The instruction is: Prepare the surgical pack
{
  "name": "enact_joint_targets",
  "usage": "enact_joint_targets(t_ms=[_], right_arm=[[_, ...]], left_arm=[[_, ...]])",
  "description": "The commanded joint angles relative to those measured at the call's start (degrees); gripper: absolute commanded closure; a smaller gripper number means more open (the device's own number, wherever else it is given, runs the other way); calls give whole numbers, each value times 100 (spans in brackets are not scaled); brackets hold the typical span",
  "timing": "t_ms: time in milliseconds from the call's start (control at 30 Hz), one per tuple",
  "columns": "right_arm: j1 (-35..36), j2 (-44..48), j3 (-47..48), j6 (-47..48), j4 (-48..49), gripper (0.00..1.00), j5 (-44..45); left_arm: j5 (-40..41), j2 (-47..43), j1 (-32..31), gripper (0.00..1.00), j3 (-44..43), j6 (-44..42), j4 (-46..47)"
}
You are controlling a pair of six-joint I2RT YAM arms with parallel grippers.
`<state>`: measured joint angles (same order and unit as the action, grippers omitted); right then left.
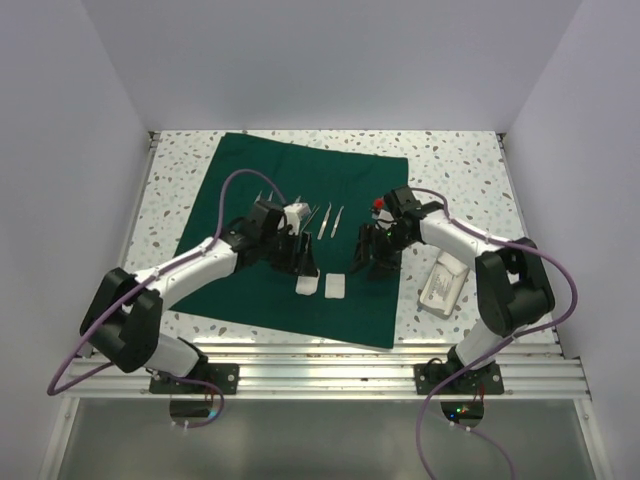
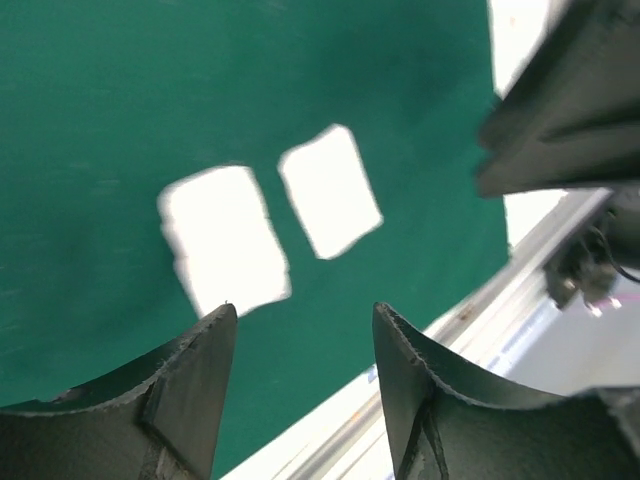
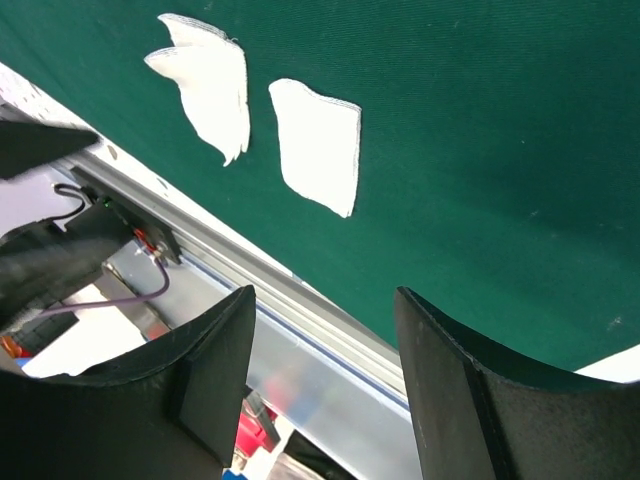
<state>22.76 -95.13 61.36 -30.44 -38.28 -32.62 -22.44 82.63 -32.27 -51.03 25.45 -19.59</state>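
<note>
Released and empty, left pincer (image 2: pixel 303 325) and right pincer (image 3: pixel 322 305) hang low. Best drop straight onto one gauze (image 2: pixel 225 238), pinching without bunching the drape (image 2: pixel 100 100).

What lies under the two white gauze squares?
The green drape lies under both gauze squares. Whether anything is beneath the drape there cannot be seen; the cloth covers the speckled table.
</note>
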Motion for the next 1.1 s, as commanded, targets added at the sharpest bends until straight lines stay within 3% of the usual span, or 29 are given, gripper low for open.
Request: enact_joint_targets(t_ms=[0,200,400,633,1067], right_arm=[[0,12,60,37,76,39,-104],[-26,371,86,187,-276,39,203],[-237,706,-194,249,-382,39,274],[-334,794,-335,249,-338,39,230],[-343,698,-300,257,-294,39,168]], left_arm=[[-296,208,-375,39,-83,441,455],[371,1042,-614,38,-583,636,641],[477,1668,-666,46,-952,715,641],[512,1906,-719,53,-1120,707,632],[679,2248,-798,57,-1348,689,483]])
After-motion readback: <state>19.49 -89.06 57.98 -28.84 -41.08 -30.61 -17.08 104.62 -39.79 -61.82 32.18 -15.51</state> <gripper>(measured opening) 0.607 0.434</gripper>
